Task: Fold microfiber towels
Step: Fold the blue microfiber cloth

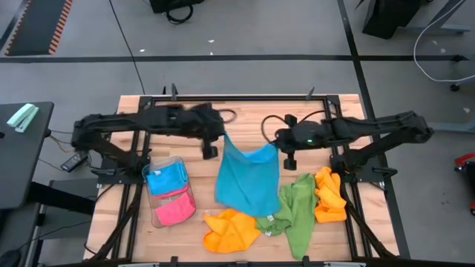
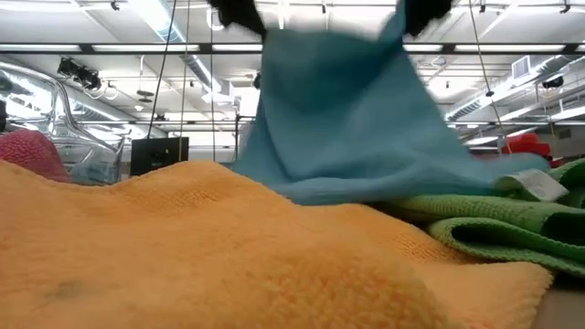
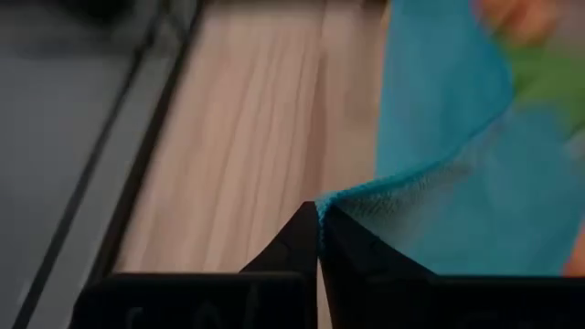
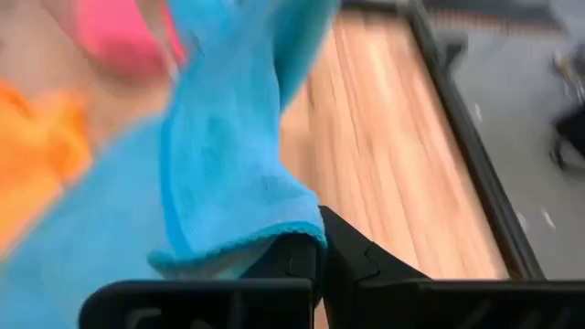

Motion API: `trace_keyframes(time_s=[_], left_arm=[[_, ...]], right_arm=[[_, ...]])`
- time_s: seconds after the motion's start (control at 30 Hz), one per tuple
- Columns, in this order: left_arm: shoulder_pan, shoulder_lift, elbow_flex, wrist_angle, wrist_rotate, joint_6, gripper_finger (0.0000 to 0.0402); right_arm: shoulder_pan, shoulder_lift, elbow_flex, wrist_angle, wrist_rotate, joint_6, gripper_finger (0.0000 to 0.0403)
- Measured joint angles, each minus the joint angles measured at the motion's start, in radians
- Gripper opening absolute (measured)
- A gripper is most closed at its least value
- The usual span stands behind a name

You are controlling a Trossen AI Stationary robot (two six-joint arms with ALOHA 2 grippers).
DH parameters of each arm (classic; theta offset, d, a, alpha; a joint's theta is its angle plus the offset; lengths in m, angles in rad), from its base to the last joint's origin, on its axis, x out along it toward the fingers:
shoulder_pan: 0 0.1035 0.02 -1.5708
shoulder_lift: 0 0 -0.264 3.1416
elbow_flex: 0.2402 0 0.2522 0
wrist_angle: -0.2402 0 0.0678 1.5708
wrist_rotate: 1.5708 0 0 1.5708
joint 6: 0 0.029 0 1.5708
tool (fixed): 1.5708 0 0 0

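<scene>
Centrally in the high view, a sky blue towel (image 1: 247, 180) is held up over the desk (image 1: 245, 111), one top corner pinched in the closed left claw (image 1: 220, 138), the other in the closed right claw (image 1: 280, 146). Pink and blue towels are seen in the clear tray (image 1: 169, 196) at lower left; orange and green towels (image 1: 297, 211) are heaped at lower right.

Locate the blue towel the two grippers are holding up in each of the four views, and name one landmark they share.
High view: blue towel at table centre, hanging between both grippers.
Low view: upper middle, behind the orange towel.
Left wrist view: right side, corner pinched in the left gripper.
Right wrist view: left and centre, corner pinched in the right gripper.
Shared landmark: the orange towel.
</scene>
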Motion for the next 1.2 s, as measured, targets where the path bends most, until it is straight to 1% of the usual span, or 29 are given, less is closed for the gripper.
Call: trace_keyframes(time_s=[0.1, 0.23, 0.33, 0.43, 0.63, 0.77, 0.97, 1.1, 1.2], left_arm=[[0.030, 0.092, -0.002, -0.042, 0.000, 0.001, 0.0009], [0.076, 0.188, 0.000, -0.025, -0.042, 0.035, 0.0020], [0.121, 0.253, -0.001, -0.037, -0.057, 0.079, 0.0014], [0.179, 0.291, -0.001, -0.029, -0.066, 0.137, 0.0007], [0.299, 0.309, -0.001, 0.028, -0.067, 0.223, 0.0017], [0.353, 0.309, -0.001, 0.095, -0.065, 0.297, 0.0007], [0.440, 0.309, -0.001, 0.176, -0.066, 0.396, 0.0019], [0.505, 0.309, -0.001, 0.228, -0.060, 0.445, 0.0007], [0.539, 0.309, -0.001, 0.224, 0.025, 0.469, 0.0013]], right_arm=[[-0.071, 0.016, -0.093, 0.077, 0.001, -0.061, 0.0007], [-0.154, 0.042, -0.190, 0.173, 0.002, -0.175, 0.0007], [-0.202, 0.061, -0.232, 0.225, 0.001, -0.252, 0.0007], [-0.246, 0.084, -0.259, 0.250, 0.001, -0.349, 0.0007], [-0.343, 0.116, -0.285, 0.332, 0.002, -0.529, 0.0007], [-0.418, 0.134, -0.285, 0.410, 0.002, -0.637, 0.0007], [-0.555, 0.153, -0.284, 0.524, 0.002, -0.816, 0.0007], [-0.651, 0.159, -0.284, 0.612, -0.052, -0.911, 0.0007], [-0.705, 0.157, -0.284, 0.638, -0.124, -0.920, 0.0007]])
